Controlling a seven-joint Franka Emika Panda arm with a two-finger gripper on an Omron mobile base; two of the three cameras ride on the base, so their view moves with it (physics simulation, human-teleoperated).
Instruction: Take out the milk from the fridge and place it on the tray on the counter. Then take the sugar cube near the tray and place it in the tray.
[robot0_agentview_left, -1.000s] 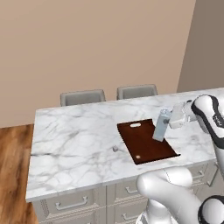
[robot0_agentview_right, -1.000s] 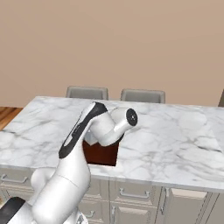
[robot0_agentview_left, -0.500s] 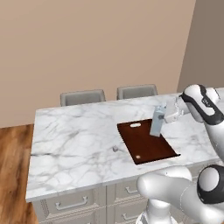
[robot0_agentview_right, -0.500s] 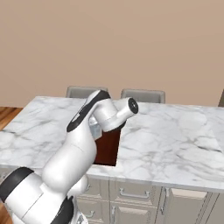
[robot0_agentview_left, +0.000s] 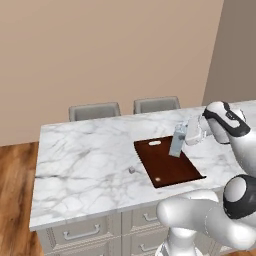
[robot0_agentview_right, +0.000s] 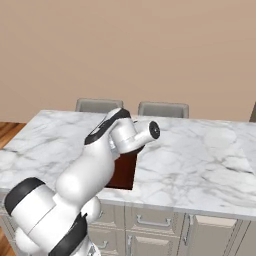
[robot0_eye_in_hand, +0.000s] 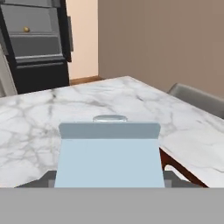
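I had the milk (robot0_agentview_left: 177, 145) clamped between the two fingers of the gripper (robot0_agentview_left: 186, 138), the jaws held partway apart by the carton's width, so it rode upright with its gabled top toward the hand camera (robot0_eye_in_hand: 109, 155). I kept it over the tray (robot0_agentview_left: 167, 162), near the far end at about the tray's 1 o'clock, because that is where it had to land; from the left base view I could not be sure whether its base was touching the board or just above it. The sugar cube (robot0_agentview_left: 132, 170) sat on the counter (robot0_agentview_left: 80, 160) just beside the tray, off its long side at roughly 9 o'clock, untouched, which I judged to be the job still waiting after the carton was let go. The white marble island top had grey veins, beige drawers below and two grey chairs (robot0_agentview_left: 95, 111) tucked behind it at 12 o'clock. Beyond stood a plain tan wall, wood flooring at the left, and the dark fridge (robot0_eye_in_hand: 37, 43) across the room at 11 o'clock in the hand view.
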